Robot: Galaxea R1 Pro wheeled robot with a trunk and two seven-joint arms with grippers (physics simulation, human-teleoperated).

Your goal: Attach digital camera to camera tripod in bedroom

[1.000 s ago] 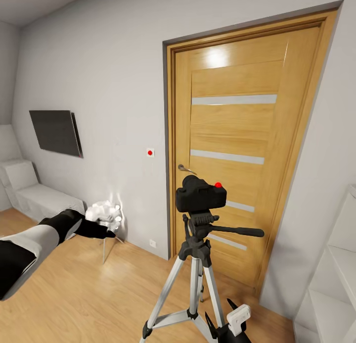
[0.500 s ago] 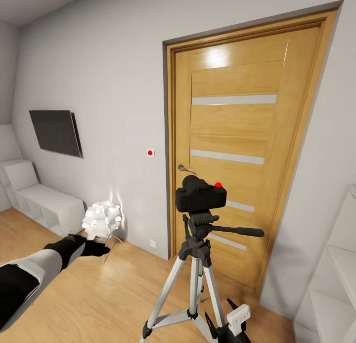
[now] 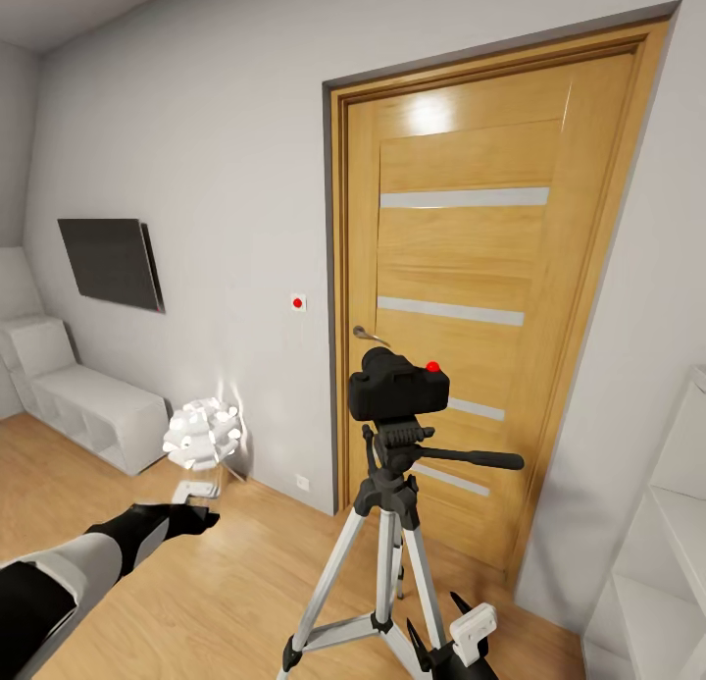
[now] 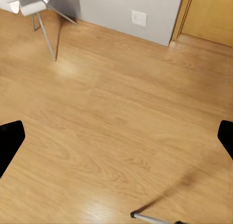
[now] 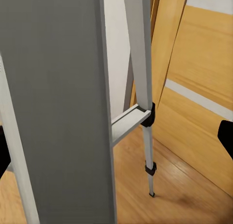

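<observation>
Centrally, the digital camera [image 3: 399, 384] sat mounted on the camera tripod [image 3: 389, 523], in front of the oak door [image 3: 480, 297].
Largest first: the door stood closed in the grey wall [image 3: 196, 170]; the tripod's silver legs spread on the wood floor [image 3: 196, 582]. A white flower-shaped lamp [image 3: 202, 435] stood near the wall. The left gripper [image 3: 201, 519] hung low over the floor, released, fingers spread wide and empty. The right gripper [image 3: 446, 636] sat just beside a tripod leg [image 5: 145, 88], fingers likewise spread, grasping nothing.

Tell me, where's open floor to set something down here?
Bare wood floor lies between the white lamp, the wall and the camera tripod. It is crowded by the tripod's legs, near the door and the right gripper.
</observation>
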